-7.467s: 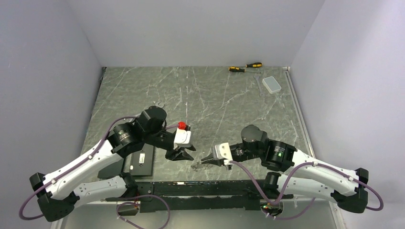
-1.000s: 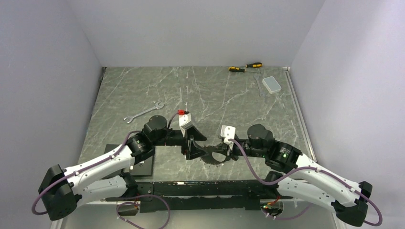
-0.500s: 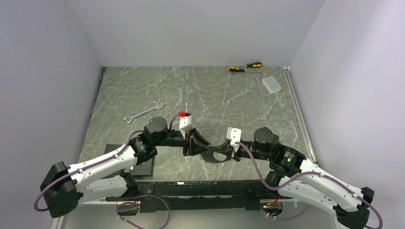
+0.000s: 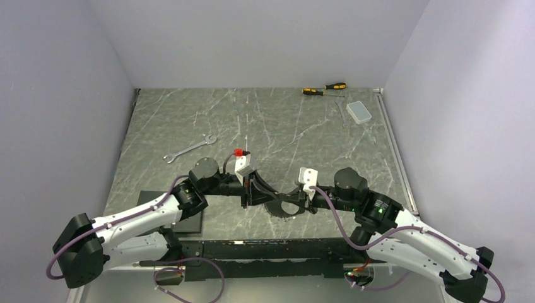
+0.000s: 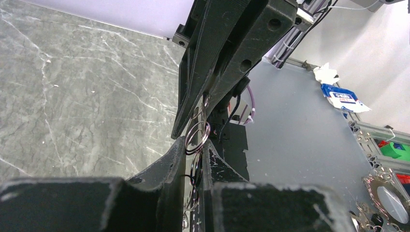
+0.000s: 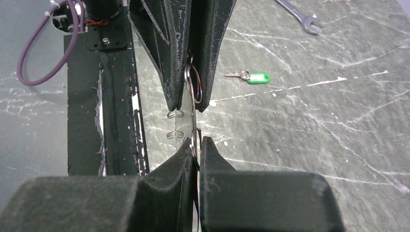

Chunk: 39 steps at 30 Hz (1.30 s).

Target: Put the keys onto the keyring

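The keyring (image 4: 282,206), a thin dark toothed ring, hangs above the table between my two grippers. My left gripper (image 4: 253,191) is shut on its left side and my right gripper (image 4: 303,201) is shut on its right side. In the left wrist view the ring (image 5: 196,168) runs edge-on between my fingers, with small wire loops (image 5: 198,136) on it. In the right wrist view the ring (image 6: 193,99) spans from my right gripper (image 6: 196,143) to the left gripper (image 6: 191,104). The green-headed key (image 6: 255,77) lies on the table beyond them. It is hidden in the top view.
A silver wrench (image 4: 189,149) lies on the marble table (image 4: 290,126) behind the left arm. Two yellow-and-black screwdrivers (image 4: 323,89) and a white box (image 4: 359,112) sit at the back right. A flat black box (image 4: 188,221) lies under the left forearm.
Since 7.5 s ago both grippers have come together on the ring. Over the last second the right gripper slid slightly right and the left gripper closed on the ring.
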Motion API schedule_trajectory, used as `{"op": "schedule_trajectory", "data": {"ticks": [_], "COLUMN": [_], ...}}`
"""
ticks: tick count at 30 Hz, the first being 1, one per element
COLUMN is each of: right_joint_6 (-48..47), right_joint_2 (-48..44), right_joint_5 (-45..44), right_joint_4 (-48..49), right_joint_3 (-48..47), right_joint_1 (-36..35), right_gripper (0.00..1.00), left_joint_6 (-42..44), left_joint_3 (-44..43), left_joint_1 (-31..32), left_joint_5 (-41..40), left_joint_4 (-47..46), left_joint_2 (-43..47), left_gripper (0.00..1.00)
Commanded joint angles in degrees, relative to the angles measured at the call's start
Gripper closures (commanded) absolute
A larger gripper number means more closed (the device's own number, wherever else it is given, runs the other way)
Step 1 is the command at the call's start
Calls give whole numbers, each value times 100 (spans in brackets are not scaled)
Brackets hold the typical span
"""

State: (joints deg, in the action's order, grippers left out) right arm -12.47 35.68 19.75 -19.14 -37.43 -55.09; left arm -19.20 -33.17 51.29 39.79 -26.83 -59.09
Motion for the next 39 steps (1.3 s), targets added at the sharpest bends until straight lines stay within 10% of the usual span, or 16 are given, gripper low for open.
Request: {"op": "schedule_trajectory", "data": {"ticks": [1, 4, 20, 33, 39], "right_joint_6": [-57, -185, -630, -698, -463], "right_joint_2": [44, -1, -163, 364, 1072], "right_joint_5": [415, 375, 1025, 2003, 1020], "right_joint_4": [228, -22, 459, -1340, -2598], "right_joint_3": [-422, -621, -758, -1455, -1930], "right_joint_1": [-89, -87, -84, -83, -89], "right_gripper": [84, 60, 44, 29, 22], "left_joint_6": [104, 96, -373, -186, 257], "left_joint_3": [-163, -173, -391, -271, -388], "left_joint_1": [-36, -43, -41, -43, -47], "left_joint_5": [-239, -297, -1051, -1330, -1991], "left_joint_4": [-36, 61, 520, 844, 1656], "left_joint_2": [29, 120, -318, -136, 283], "left_gripper": [100, 100, 100, 100, 100]}}
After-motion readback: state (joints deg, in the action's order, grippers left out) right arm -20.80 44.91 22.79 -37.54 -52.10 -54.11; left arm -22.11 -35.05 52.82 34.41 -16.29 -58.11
